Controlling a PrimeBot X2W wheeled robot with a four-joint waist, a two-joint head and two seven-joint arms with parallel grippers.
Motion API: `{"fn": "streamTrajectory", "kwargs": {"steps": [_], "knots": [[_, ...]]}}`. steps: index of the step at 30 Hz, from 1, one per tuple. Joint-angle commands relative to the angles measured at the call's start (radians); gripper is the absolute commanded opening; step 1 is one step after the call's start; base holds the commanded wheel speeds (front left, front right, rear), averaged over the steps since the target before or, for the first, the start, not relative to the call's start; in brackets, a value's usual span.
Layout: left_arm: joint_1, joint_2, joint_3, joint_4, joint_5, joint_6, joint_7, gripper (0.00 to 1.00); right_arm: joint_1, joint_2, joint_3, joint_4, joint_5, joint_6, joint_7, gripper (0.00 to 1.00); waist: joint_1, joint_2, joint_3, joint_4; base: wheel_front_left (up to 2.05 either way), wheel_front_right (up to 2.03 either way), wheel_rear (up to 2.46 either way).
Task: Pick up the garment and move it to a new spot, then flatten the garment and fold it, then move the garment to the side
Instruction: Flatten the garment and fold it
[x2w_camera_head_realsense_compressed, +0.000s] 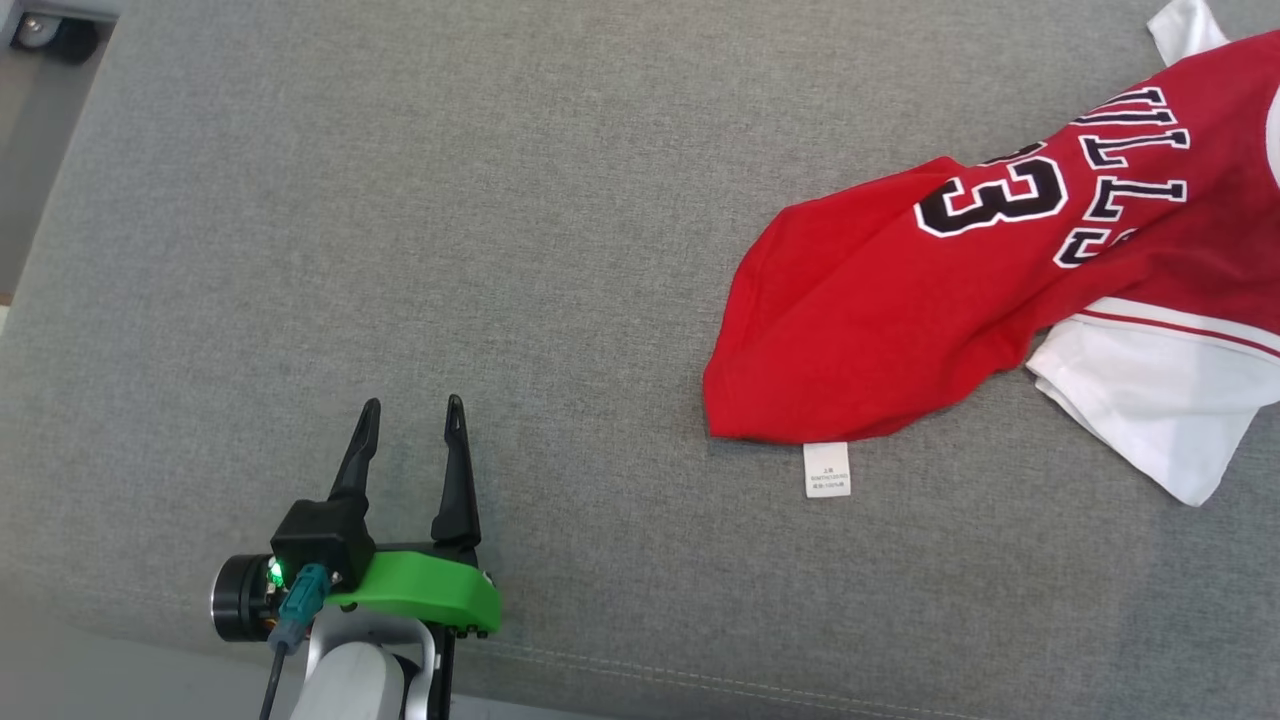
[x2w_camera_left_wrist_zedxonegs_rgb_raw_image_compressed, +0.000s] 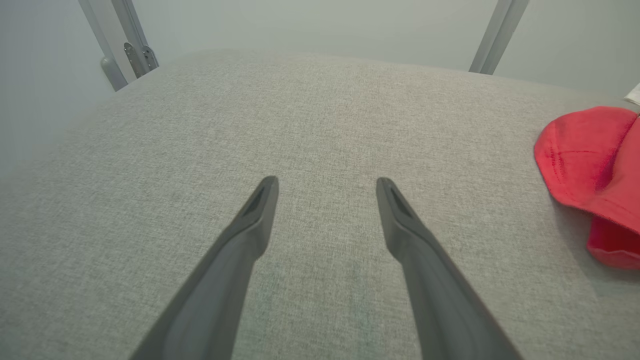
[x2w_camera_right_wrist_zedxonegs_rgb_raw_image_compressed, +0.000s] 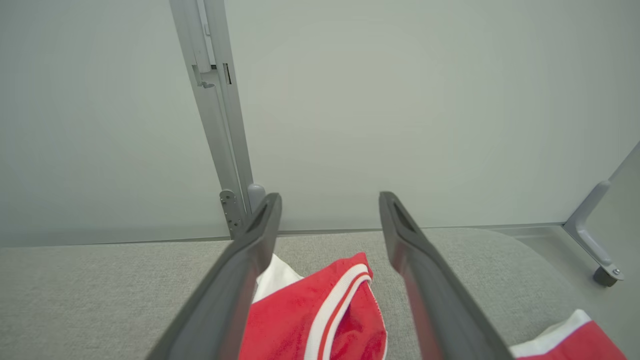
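Observation:
The garment (x2w_camera_head_realsense_compressed: 960, 290) is a red jersey with white sleeves, black numbers and a white label, lying crumpled on the grey cushioned surface (x2w_camera_head_realsense_compressed: 500, 250) at the right. My left gripper (x2w_camera_head_realsense_compressed: 412, 422) stands open near the front edge, well left of the garment, nothing between its fingers. In the left wrist view the left gripper (x2w_camera_left_wrist_zedxonegs_rgb_raw_image_compressed: 327, 192) is open over bare fabric, and the garment's red hem (x2w_camera_left_wrist_zedxonegs_rgb_raw_image_compressed: 585, 165) shows at the right. In the right wrist view my right gripper (x2w_camera_right_wrist_zedxonegs_rgb_raw_image_compressed: 330, 205) is open, with a red and white-striped part of the garment (x2w_camera_right_wrist_zedxonegs_rgb_raw_image_compressed: 320, 310) lying on the surface below its fingers.
Pale wall panels with grey metal posts (x2w_camera_right_wrist_zedxonegs_rgb_raw_image_compressed: 215, 115) stand behind the surface. A caster wheel (x2w_camera_head_realsense_compressed: 45, 35) sits on the floor at the far left corner. The surface's front edge runs along a seam (x2w_camera_head_realsense_compressed: 700, 680) near my left arm.

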Motion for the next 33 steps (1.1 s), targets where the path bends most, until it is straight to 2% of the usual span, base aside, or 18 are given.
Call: {"fn": "streamTrajectory", "kwargs": {"steps": [1,5,9,13,14,18,21,22,28,33], "knots": [[0.002,0.003,0.003,0.000,0.005,-0.001,0.000,1.00,0.035,0.029,0.027,-0.014,-0.003,-0.001,-0.003,1.00,0.0000,-0.0001,-0.014,-0.019,0.00,0.00,0.00],[0.012,0.003,0.008,0.005,0.008,-0.003,0.000,1.00,0.087,0.112,0.193,-0.088,0.070,-0.002,-0.003,1.00,0.0000,-0.0001,-0.039,-0.040,0.00,0.00,0.00],[0.022,0.003,0.016,0.009,0.011,-0.004,0.000,1.00,0.178,0.159,0.436,-0.199,0.210,-0.002,0.048,1.00,0.0000,-0.0001,-0.065,-0.054,0.00,0.00,0.00],[0.021,0.003,0.016,0.010,0.010,-0.007,0.000,1.00,0.271,0.116,0.688,-0.380,0.393,-0.002,0.159,1.00,0.0000,-0.0001,-0.078,-0.058,0.00,0.00,0.00],[0.021,0.003,0.016,0.010,0.010,-0.007,0.000,1.00,0.271,0.116,0.688,-0.380,0.393,-0.002,0.159,1.00,0.0000,-0.0001,-0.078,-0.058,0.00,0.00,0.00],[0.008,0.003,0.006,0.008,-0.001,-0.007,0.000,1.00,0.319,0.014,0.921,-0.556,0.548,-0.002,0.276,1.00,0.0000,-0.0001,-0.074,-0.045,0.00,0.00,0.00],[-0.002,0.003,-0.004,0.007,-0.011,-0.005,0.000,1.00,0.304,-0.061,1.063,-0.636,0.634,-0.001,0.341,1.00,0.0000,-0.0001,-0.065,-0.020,0.00,0.00,0.00],[-0.007,0.003,-0.009,0.006,-0.021,0.000,0.000,1.00,0.285,-0.092,1.139,-0.672,0.690,-0.001,0.374,1.00,0.0000,-0.0001,-0.061,-0.001,0.00,0.00,0.00],[-0.005,0.003,-0.022,0.004,-0.040,0.010,0.000,1.00,0.213,-0.171,1.341,-0.730,0.801,-0.002,0.463,1.00,0.0000,-0.0001,-0.055,0.052,0.00,0.00,0.00],[-0.007,0.003,-0.034,0.000,-0.056,0.016,0.000,1.00,0.147,-0.182,1.450,-0.711,0.843,-0.002,0.491,1.00,0.0000,-0.0001,-0.047,0.083,0.00,0.00,0.00]]}}
